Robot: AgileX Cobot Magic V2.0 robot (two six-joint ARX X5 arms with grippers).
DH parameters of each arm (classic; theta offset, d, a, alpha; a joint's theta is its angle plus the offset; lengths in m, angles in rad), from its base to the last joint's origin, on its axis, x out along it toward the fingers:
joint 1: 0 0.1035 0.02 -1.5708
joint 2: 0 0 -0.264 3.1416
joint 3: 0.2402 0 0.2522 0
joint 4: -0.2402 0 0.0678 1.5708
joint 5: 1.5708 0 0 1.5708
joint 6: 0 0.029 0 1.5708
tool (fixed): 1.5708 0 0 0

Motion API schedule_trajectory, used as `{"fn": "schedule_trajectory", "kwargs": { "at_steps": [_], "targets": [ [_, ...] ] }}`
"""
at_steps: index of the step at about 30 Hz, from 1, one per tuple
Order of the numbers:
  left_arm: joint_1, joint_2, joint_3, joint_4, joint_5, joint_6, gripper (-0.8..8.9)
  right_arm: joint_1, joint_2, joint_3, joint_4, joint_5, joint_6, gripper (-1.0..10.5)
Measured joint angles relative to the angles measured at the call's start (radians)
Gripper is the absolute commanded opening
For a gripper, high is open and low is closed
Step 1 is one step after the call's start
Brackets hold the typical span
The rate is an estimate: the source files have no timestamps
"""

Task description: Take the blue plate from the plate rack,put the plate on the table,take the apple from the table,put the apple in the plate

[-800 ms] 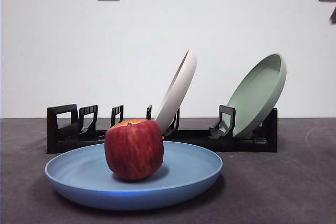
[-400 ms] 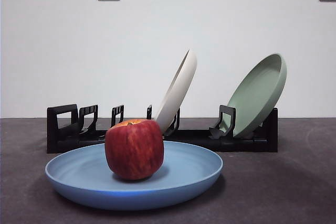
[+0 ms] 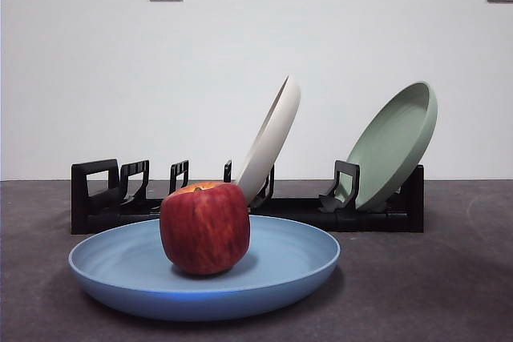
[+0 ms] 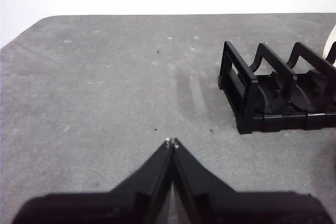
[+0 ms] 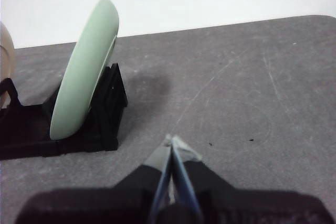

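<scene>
Dark red, the apple (image 3: 204, 227) sits upright, stem up, in the blue plate (image 3: 120, 266) lying flat on the table (image 3: 449, 278) at lower centre; the plate rack (image 3: 94, 198) runs left-right behind. Left wrist view: left gripper (image 4: 171, 142) pinched closed, empty. Right wrist view: right gripper (image 5: 173, 141) likewise closed, beside the sage-green plate (image 5: 84, 74).
</scene>
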Motion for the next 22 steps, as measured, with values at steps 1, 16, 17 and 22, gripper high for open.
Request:
{"fn": "schedule_trajectory", "kwargs": {
  "at_steps": [1,16,17,22],
  "targets": [
    [0.000,0.000,0.000,0.000,0.000,0.000,-0.01,0.000,0.000,-0.002,-0.002,0.000,0.000,0.0],
    [0.000,0.000,0.000,0.000,0.000,0.000,-0.01,0.000,0.006,-0.002,-0.026,-0.098,0.061,0.0],
    [0.000,0.000,0.000,0.000,0.000,0.000,-0.01,0.000,0.006,-0.002,-0.026,-0.098,0.063,0.0],
    [0.000,0.000,0.000,0.000,0.000,0.000,-0.01,0.000,0.006,-0.002,-0.026,-0.098,0.068,0.0]
  ]
}}
